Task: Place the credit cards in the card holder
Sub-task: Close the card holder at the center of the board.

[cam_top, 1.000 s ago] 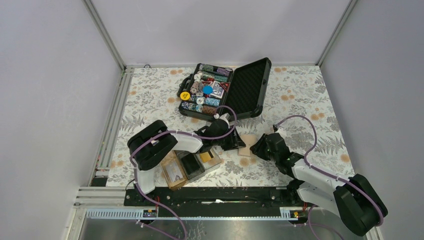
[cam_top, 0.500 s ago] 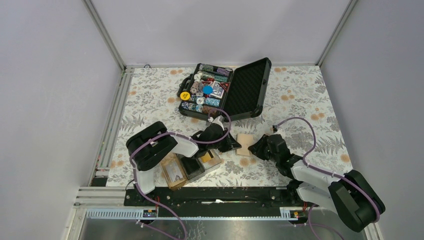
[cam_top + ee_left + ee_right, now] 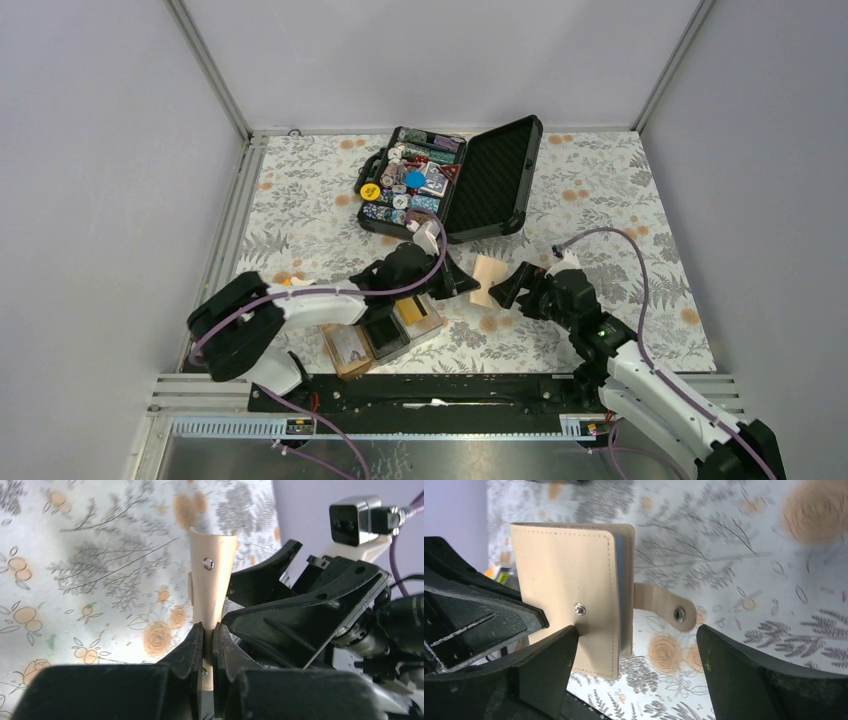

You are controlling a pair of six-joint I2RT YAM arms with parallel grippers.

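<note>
- The left gripper [image 3: 207,636] is clamped tight on the edge of a tan snap wallet [image 3: 210,580]. It holds the wallet up on edge in the middle of the surface [image 3: 600,200], and the wallet looks to be lifted clear.
- The right gripper [image 3: 638,630] faces it with its jaws spread wide, one on each side of the wallet's face, gripping nothing. The snap strap [image 3: 666,607] hangs loose, unfastened.
- A compartment tray [image 3: 338,356] sits near the front edge, just beside the left arm. One gold-orange credit card [image 3: 411,314] lies in its right-hand compartment.
- My guess at the step is getting the wallet open to put cards in. A blue edge shows inside the wallet, but I cannot tell what it is.
- Next, the right gripper probably needs to catch one cover while the left holds firm.
- The two grippers are nearly nose to nose, so there is little slack between them.
- The open chip case [image 3: 490,180] stands close behind, the compartment tray close in front, and there is free room to the right.
</note>
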